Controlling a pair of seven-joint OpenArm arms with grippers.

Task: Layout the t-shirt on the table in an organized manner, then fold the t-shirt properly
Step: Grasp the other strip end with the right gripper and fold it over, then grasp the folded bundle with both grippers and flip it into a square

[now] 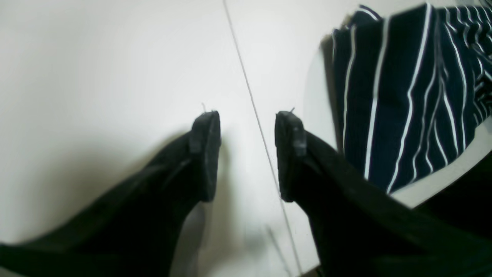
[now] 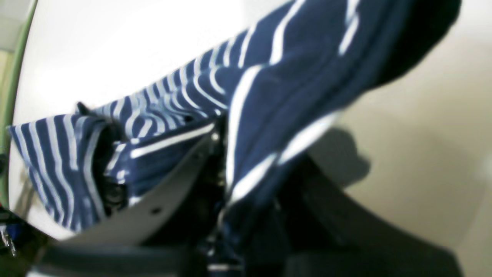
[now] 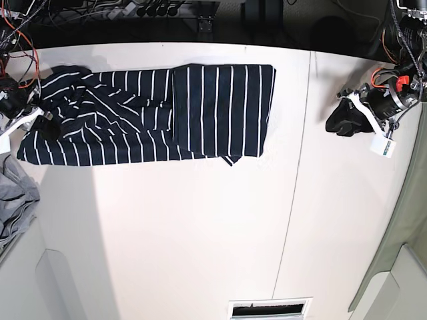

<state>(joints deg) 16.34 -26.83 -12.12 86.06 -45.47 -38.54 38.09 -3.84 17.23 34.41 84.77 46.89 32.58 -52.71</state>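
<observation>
The dark navy t-shirt point(image 3: 153, 113) with thin white stripes lies along the far side of the white table point(image 3: 200, 233), its right part folded over flat and its left end rumpled. My right gripper point(image 3: 41, 122) sits at that rumpled left end. In the right wrist view the shirt fabric point(image 2: 276, 88) runs down into the jaws and hides the fingers, so it looks shut on the cloth. My left gripper point(image 1: 248, 154) is open and empty over bare table point(image 1: 96, 77), to the right of the shirt point(image 1: 399, 100). It also shows in the base view point(image 3: 341, 119).
A thin dark seam point(image 3: 297, 167) crosses the table; it also runs between my left fingers in the left wrist view point(image 1: 253, 104). A plain grey cloth point(image 3: 13, 200) hangs at the left edge. Cables point(image 3: 100, 10) lie behind the table. A white vent point(image 3: 270, 309) sits at the front.
</observation>
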